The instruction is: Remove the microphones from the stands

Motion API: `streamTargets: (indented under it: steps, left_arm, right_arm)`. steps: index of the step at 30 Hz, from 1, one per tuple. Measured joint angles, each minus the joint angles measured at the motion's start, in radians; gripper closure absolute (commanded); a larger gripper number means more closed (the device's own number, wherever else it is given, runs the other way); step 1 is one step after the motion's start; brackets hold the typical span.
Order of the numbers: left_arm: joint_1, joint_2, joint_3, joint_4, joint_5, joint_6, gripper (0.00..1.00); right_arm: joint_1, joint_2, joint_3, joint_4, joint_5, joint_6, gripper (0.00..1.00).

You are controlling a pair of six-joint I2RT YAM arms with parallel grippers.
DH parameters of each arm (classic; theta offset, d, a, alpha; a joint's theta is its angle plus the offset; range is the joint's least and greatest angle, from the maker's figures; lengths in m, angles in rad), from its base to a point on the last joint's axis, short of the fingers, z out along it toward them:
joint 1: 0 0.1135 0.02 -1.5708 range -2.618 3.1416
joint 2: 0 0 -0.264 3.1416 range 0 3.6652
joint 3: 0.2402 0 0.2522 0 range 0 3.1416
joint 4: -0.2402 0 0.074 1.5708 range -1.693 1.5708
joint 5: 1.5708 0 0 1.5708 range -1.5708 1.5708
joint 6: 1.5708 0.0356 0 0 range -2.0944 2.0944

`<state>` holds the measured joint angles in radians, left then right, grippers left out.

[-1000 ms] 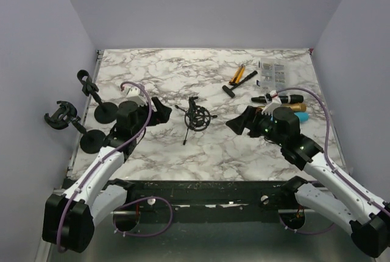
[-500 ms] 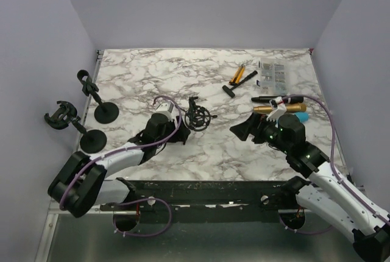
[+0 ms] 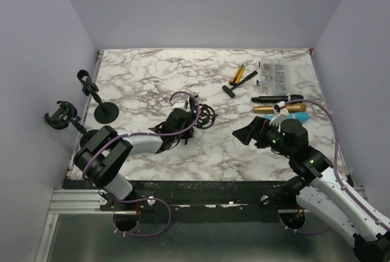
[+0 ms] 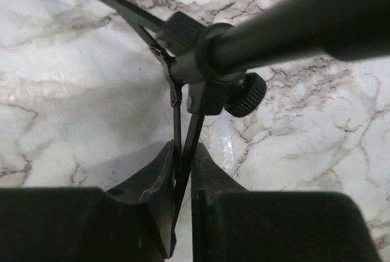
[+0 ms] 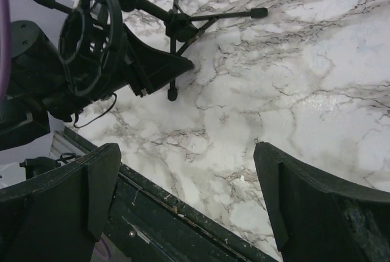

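The left pincer is clamped on a thin folding leg of the stand, its jaws almost together with the leg between them. Just beyond its fingertips sits the leg hub with a knurled knob, and a thick dark barrel runs up and to the right. That barrel may be the stand's post or the microphone body, and the wrist view is too close to tell.

Farther out hangs the shock-mount ring. I cannot make out a microphone seated in it. The right pincer stands wide open and holds nothing, well to the right of the stand.

Beyond it, a black microphone and a gold microphone lie on the table.

The hold is on one slim, hinged leg. A pull on the ring could fold that leg or swing the whole stand, or the leg could slip free.

No brand is readable. A printed packet far off carries text too small to read.
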<state>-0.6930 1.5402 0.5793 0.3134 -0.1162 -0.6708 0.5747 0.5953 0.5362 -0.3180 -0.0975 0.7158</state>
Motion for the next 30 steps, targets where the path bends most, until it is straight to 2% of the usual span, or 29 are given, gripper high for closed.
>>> streamTargets:
  steps: [1, 10, 18, 30]
  left_arm:
    - [-0.002, 0.011, 0.015, -0.019, -0.015, -0.01, 1.0]
    - [-0.014, 0.025, 0.164, -0.208, -0.209, -0.055, 1.0]
    - [0.01, 0.032, 0.261, -0.335, -0.288, -0.079, 1.0]
    - [0.197, 0.092, 0.45, -0.404, -0.324, -0.143, 1.0]
  right_arm:
    - [0.0, 0.001, -0.003, -0.001, 0.0, 0.002, 0.0]
    - [0.0, 0.06, -0.009, -0.008, -0.001, 0.008, 0.0]
    - [0.0, 0.069, -0.026, -0.005, -0.001, 0.02, 0.0]
    - [0.0, 0.159, -0.029, 0.023, 0.006, 0.021, 0.0]
